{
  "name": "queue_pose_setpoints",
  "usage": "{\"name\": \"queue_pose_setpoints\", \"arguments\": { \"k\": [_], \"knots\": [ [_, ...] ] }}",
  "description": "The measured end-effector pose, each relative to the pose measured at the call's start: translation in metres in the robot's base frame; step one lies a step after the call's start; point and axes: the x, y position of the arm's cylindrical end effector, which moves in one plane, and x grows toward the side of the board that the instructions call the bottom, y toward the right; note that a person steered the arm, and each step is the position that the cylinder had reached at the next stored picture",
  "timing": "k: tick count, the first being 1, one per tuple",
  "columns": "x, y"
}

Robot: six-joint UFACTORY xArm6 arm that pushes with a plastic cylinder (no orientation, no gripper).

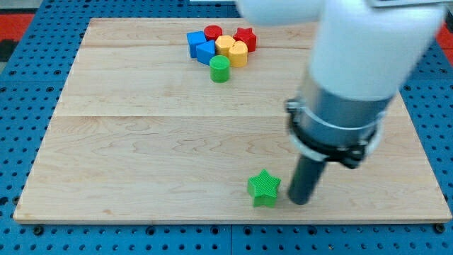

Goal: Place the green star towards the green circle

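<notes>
Your tip [300, 201] sits just right of the green star [265, 188], near the desk's [141, 142] bottom edge. The green circle [220, 69] lies well apart, so nearly all the pushing remains. No hand exists here to judge.

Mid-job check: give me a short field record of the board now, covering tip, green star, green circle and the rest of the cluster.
tip: my tip is on the board near the view's bottom, just to the view's right of the green star
green star: alone near the bottom edge
green circle: near the view's top, at the cluster's lower edge
cluster: blue blocks, red cylinder, yellow blocks, red star
path: star lies far below the circle
</notes>
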Motion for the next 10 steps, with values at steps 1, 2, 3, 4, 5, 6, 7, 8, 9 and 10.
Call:
{"name": "queue_pose_setpoints", "arguments": {
  "k": [1, 2, 3, 4, 5, 6, 7, 8, 9, 10],
  "knots": [
    [0.001, -0.013],
    [0.003, -0.001],
    [0.003, 0.0],
    [0.0, -0.001],
    [-0.001, -0.018],
    [0.028, -0.035],
    [-0.004, -0.09],
    [-0.037, -0.037],
    [-0.035, -0.02],
    [-0.026, -0.016]
  ]
}}
